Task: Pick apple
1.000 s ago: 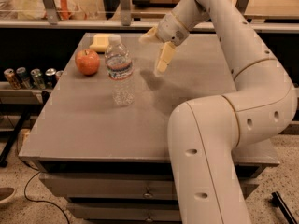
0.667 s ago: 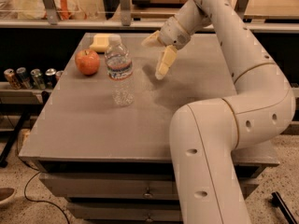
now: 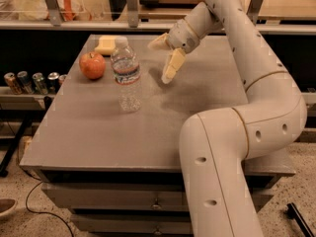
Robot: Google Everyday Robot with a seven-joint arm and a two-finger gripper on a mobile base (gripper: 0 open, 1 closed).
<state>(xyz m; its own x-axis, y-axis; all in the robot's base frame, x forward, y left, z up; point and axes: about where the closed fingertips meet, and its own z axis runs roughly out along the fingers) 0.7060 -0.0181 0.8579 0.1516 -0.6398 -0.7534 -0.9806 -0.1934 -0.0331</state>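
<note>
The red-orange apple [image 3: 93, 64] sits on the grey table [image 3: 98, 132] at the far left. My gripper [image 3: 163, 55] hangs over the table's far middle, to the right of the apple and apart from it. It is open, with one pale finger [image 3: 170, 66] pointing down and the other [image 3: 158, 41] spread toward the back, and nothing is between them. A clear water bottle [image 3: 127, 75] stands upright between the apple and the gripper, slightly nearer to me.
A pale yellow sponge block [image 3: 107, 44] lies behind the apple near the far edge. Several cans [image 3: 29, 82] stand on a lower shelf to the left. My arm's large white links [image 3: 237, 147] cover the right front of the table.
The gripper has dropped slightly toward the table and stayed open. The apple, bottle and sponge have not moved.
</note>
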